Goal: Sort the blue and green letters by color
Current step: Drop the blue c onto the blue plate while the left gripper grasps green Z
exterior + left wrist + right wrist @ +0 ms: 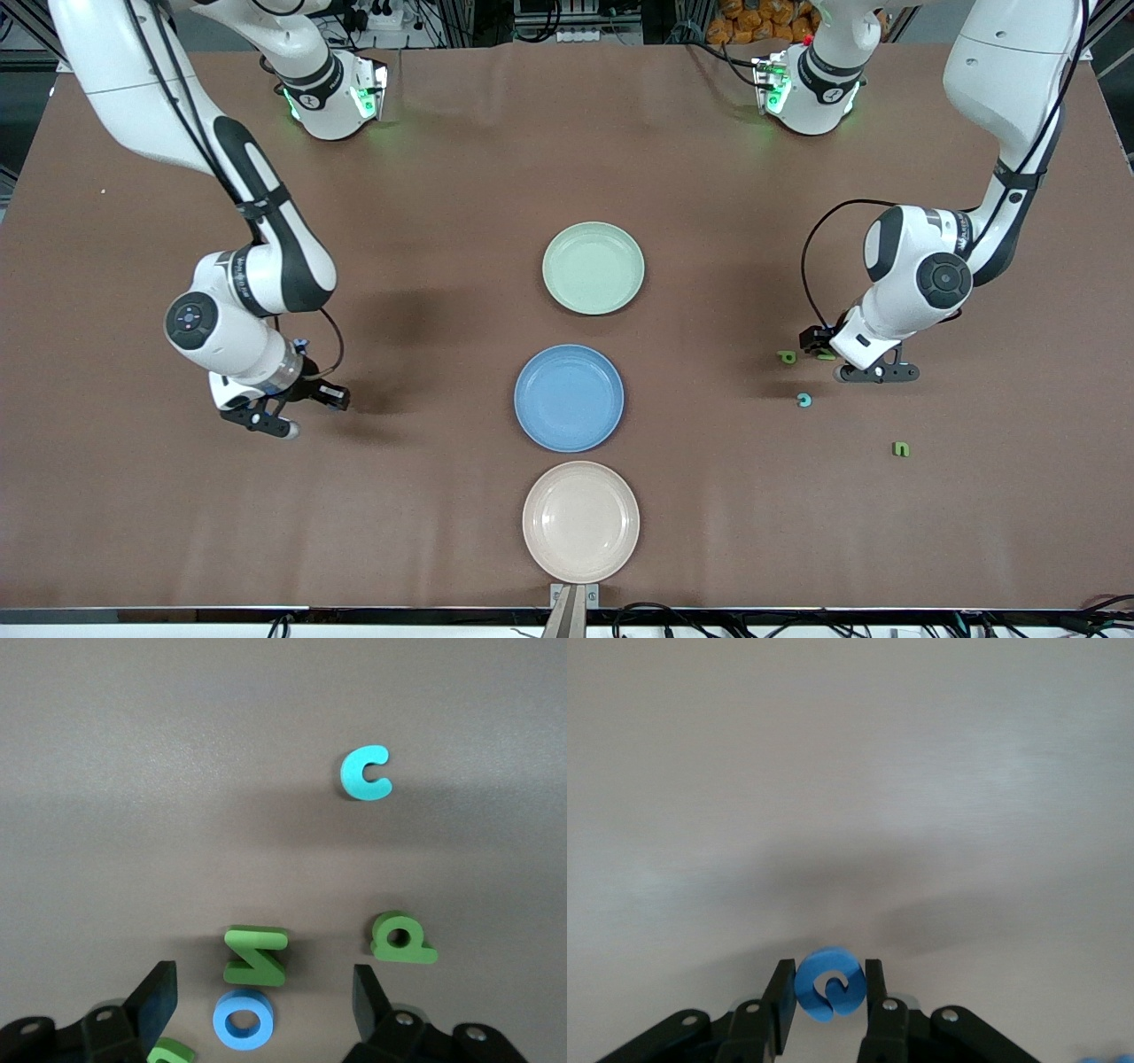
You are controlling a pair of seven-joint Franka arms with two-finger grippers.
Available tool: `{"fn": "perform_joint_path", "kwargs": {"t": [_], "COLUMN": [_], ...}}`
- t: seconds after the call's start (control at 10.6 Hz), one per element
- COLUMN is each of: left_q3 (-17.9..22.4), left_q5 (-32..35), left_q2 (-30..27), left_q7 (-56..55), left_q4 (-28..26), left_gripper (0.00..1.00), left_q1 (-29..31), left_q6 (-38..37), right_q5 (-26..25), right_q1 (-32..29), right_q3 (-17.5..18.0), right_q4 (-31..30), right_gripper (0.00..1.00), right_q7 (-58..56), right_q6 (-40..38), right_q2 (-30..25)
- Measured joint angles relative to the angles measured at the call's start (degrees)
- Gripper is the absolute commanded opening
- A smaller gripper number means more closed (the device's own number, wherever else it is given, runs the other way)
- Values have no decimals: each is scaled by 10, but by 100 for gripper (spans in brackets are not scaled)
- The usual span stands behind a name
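While both arms reach down toward the brown surface (461, 177), the scene reads as follows:

Right pincer: the right pincer (826, 1003) is low over the surface at the right arm's end, well apart from the plates; its fingers (782, 997) are pressed against a blue letter (828, 984), a curled rounded shape pinched between them; in the front view the letter itself cannot be made out under the wrist.

Left pincer: the left pincer (264, 997) is low over a small cluster of letters at the left arm's end of the surface; its fingers (158, 995) are spread wide, one to each side of a blue ring letter (243, 1020); no contact with it shows.

Letters by the left pincer: a green Z-shaped letter (255, 955) lies flat just beside the blue ring; a green P-shaped letter (402, 939) lies near it, apart; part of another green letter (171, 1051) shows at the edge of the left wrist view by one finger.

Other letters: a teal C-shaped letter (804, 400) lies alone, nearer the front camera than the cluster; a green letter (901, 449) lies nearer still, toward the corner of the surface at the left arm's end.

Plates: a green plate (554, 292), a blue plate (526, 416) and a beige plate (535, 540) sit in a row down the middle of the surface, the beige one close to the front edge; no letters lie on them.
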Motion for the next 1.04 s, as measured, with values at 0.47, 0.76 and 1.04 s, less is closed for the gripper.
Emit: {"fn": "perform_joint_path", "kwargs": {"t": [0.47, 0.76, 1.04], "left_q3": [0, 0, 0], "left_q5": [0, 0, 0], "left_q2": [17, 22, 24], "left_q7": [0, 0, -1], "left_q4": [-2, -2, -2], "left_gripper": [85, 83, 80], "left_q1": [0, 1, 1], "left_q6": [23, 27, 27], "right_q5": [1, 1, 1], "right_q1": [99, 168, 225], "right_q3": [13, 13, 13], "right_q4": [50, 98, 145], "right_gripper": [4, 4, 12], "right_q7": [62, 90, 99], "right_q6": [0, 0, 16], "right_q2": [1, 25, 72]}}
